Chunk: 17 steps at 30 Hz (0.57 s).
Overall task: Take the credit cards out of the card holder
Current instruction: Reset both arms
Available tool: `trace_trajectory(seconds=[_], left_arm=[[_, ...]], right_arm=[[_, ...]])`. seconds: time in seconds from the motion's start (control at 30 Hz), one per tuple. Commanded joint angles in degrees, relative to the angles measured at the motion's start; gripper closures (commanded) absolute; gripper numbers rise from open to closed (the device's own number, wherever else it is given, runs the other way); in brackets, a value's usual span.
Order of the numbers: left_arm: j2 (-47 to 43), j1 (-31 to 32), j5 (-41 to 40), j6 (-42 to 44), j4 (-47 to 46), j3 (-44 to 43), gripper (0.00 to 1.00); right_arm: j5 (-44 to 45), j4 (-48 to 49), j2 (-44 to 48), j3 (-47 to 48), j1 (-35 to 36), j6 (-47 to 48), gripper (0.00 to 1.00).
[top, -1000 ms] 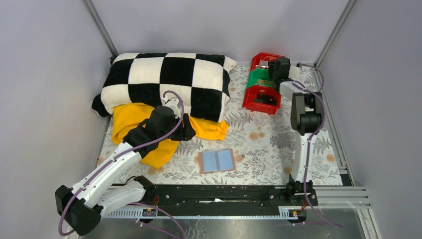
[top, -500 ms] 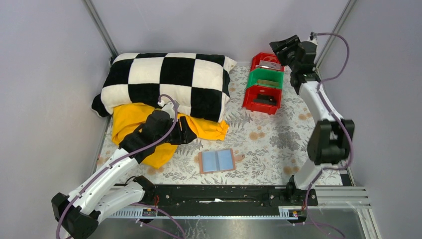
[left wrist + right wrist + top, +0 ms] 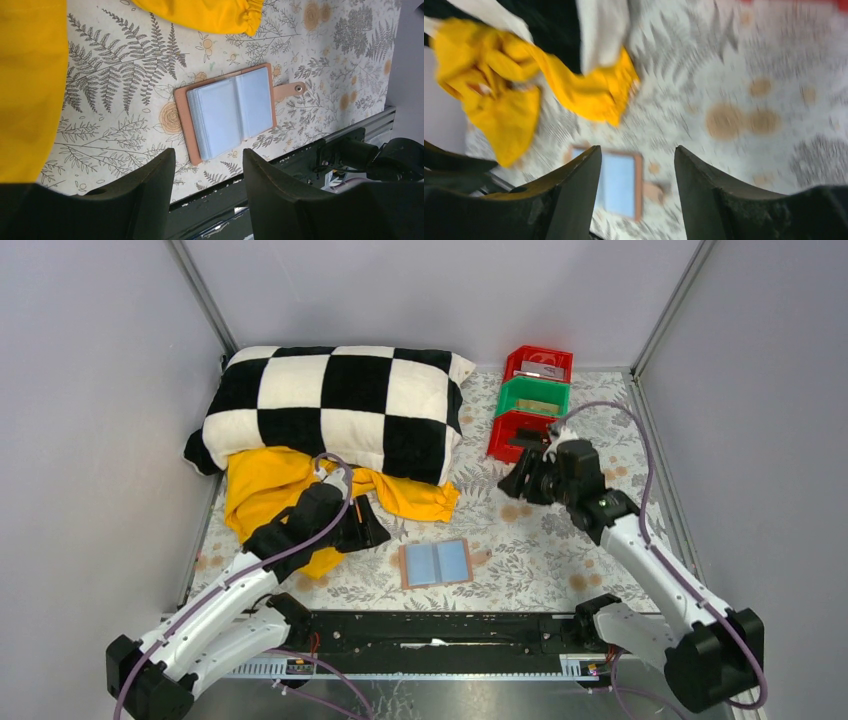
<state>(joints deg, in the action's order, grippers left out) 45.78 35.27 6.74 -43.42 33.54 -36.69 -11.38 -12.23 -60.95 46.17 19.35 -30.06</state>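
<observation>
now, card holder (image 3: 436, 563) lying open, left pincer (image 3: 209, 167) spread near it, right pincer (image 3: 638, 165) spread too

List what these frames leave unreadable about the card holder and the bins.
- Card holder, left wrist: the top sleeves hide what the sleeves beneath hold.
- Right wrist: motion blur smears the whole picture.
- Red and green bins, top external: contents too small to identify.
</observation>
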Motion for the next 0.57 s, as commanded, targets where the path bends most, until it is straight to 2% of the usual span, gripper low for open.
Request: trace_trajectory(seconds=[0.0,0.07,0.2,0.37,0.53], left_arm=[[-4.0,-0.2,-1.4,-2.1,0.0,0.7,0.43],[-5.8,-0.2,-3.7,-1.9,1.8,0.5,0.42],[-9.2,-0.2,-6.5,-1.5,2.5,0.2,0.41],[-10.9,-0.2,-9.8,-1.6,3.2,-0.7,0.41],[-10.5,-0.2,-11.9,-2.0,4.4,-1.5,0.41]], right_arm=[[5.8,-8.9,7.6,-5.3,3.1,3.6,0.32],[10.1,-12.7,10.4,-5.9,3.2,3.7,0.2],[22.2,-17.9,14.2,-5.1,3.2,2.7,0.06],[26.8,-18.0,16.8,-5.6,3.2,2.0,0.05],[27.2,-16.4,18.1,-7.2,3.2,0.8,0.06]])
